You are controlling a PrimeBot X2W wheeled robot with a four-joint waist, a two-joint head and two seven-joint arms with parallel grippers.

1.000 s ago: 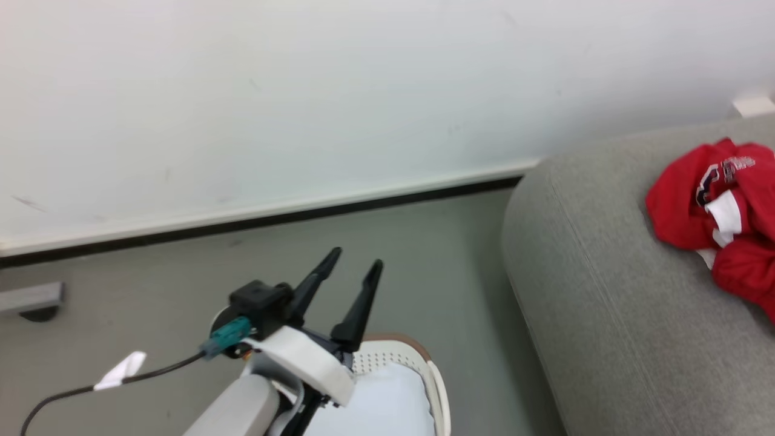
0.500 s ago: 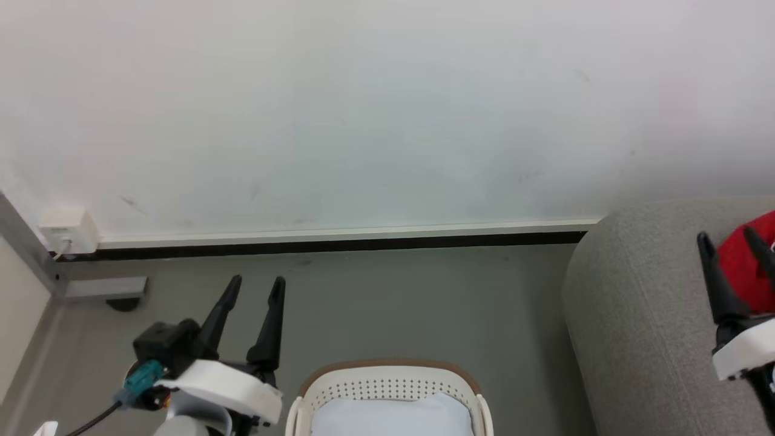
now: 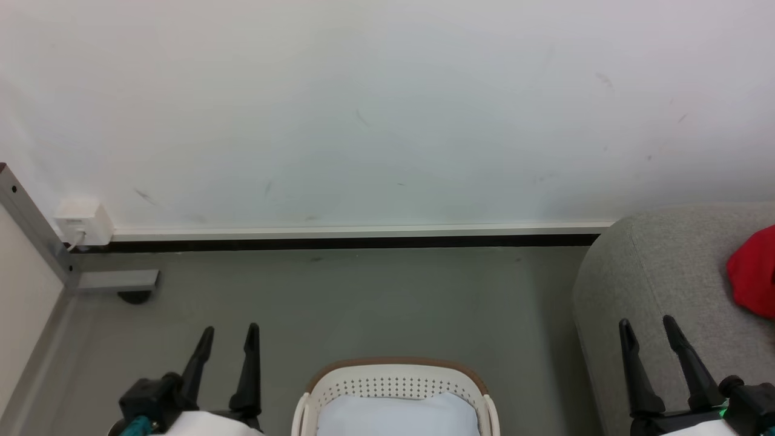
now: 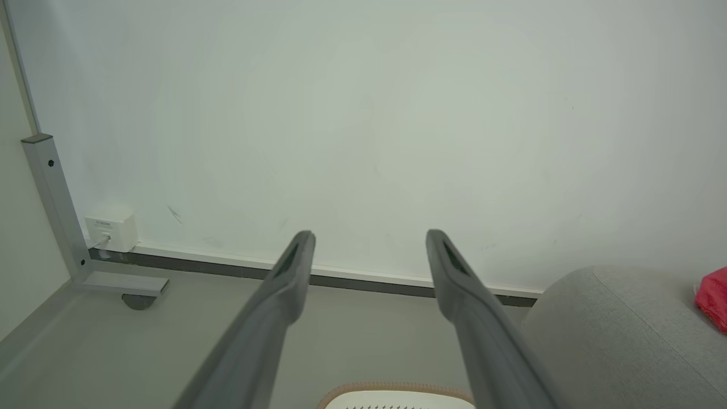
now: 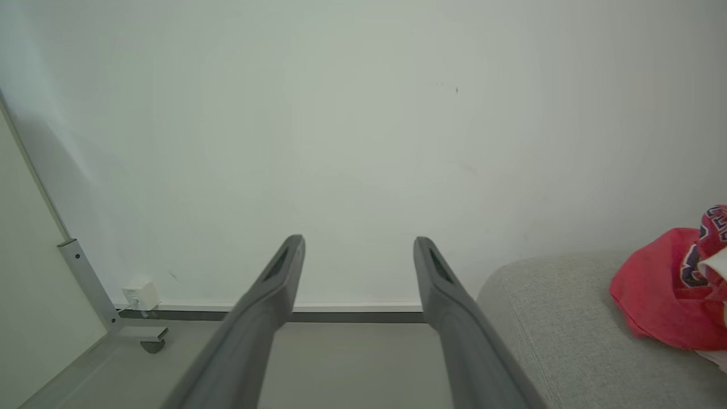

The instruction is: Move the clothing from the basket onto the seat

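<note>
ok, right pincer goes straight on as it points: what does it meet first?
Probably the white wall; the open right pincer aims past the edge of the grey seat. Depth unclear.

Grey floor [image 3: 387, 303] carries the cream basket [image 3: 393, 384] at bottom centre and the grey seat [image 3: 660, 284] at the right edge, red clothing [image 3: 754, 272] lying on the seat's top, far right.

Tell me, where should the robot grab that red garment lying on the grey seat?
Probably the rounded red hump of the clothing, pinched from above: it lies crumpled and bulges up off the seat, so a fold offers itself. The open right gripper is the nearer one.
</note>
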